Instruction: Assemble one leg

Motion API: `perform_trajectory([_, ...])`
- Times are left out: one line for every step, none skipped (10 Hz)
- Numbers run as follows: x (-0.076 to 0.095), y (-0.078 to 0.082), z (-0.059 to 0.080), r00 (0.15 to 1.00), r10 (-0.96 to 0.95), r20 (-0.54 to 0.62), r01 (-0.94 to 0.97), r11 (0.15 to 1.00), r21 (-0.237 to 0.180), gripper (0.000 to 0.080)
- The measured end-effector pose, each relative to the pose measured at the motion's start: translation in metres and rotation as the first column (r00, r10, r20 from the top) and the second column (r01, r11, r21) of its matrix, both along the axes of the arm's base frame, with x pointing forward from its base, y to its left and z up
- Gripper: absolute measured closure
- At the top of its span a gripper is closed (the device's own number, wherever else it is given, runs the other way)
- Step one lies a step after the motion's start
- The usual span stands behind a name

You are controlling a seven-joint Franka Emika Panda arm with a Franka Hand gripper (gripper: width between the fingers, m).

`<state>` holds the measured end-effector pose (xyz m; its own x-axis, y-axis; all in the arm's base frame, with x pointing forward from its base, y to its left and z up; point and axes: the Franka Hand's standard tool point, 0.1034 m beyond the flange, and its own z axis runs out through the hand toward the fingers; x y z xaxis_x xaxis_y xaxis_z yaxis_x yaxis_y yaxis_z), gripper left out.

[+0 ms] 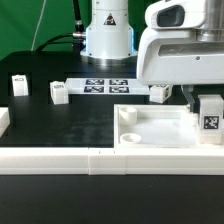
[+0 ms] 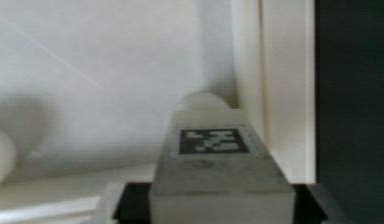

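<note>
My gripper (image 1: 209, 108) is shut on a leg (image 1: 210, 115), a small white block with a black-and-white tag. I hold it over the right side of the large white square panel (image 1: 160, 128). In the wrist view the leg (image 2: 212, 150) sits between my dark fingers (image 2: 136, 203), with its rounded tip near the panel's raised rim (image 2: 274, 90). Three more legs lie on the black table: one at the far left (image 1: 19, 84), one left of centre (image 1: 58, 93) and one behind the panel (image 1: 158, 92).
The marker board (image 1: 98, 85) lies at the back by the arm's base (image 1: 107, 40). A white rail (image 1: 60, 159) runs along the front edge. A round hole (image 1: 129, 136) shows in the panel's near left corner.
</note>
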<state>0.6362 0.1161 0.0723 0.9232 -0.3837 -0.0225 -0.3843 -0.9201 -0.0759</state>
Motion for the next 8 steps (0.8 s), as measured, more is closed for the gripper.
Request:
perform_trajectory([0.0000,0.0001,-0.0001,0.991,-0.132,-0.008,0.132,0.991,0.004,0.0509])
perform_trajectory([0.0002,0.0005,-0.0002,0.969,-0.245,-0.015,0.245,0.969,0.004,0.0509])
perform_trajectory([0.0002,0.0011,-0.0003,0.941,-0.338,-0.019,0.338,0.941,0.004,0.0509])
perform_trajectory([0.0002,0.0018,-0.0003,0.896,-0.444,-0.026,0.444,0.896,0.001,0.0509])
perform_trajectory([0.0004,0.0020,-0.0003,0.855,-0.518,-0.031,0.519,0.855,0.000,0.0509])
perform_trajectory([0.0007,0.0017,-0.0004,0.759,-0.650,-0.042,0.650,0.760,0.000,0.0509])
perform_trajectory([0.0010,0.0014,-0.0005,0.687,-0.725,-0.051,0.726,0.688,0.002,0.0509])
perform_trajectory([0.0012,0.0017,-0.0005,0.610,-0.790,-0.060,0.792,0.611,0.000,0.0509])
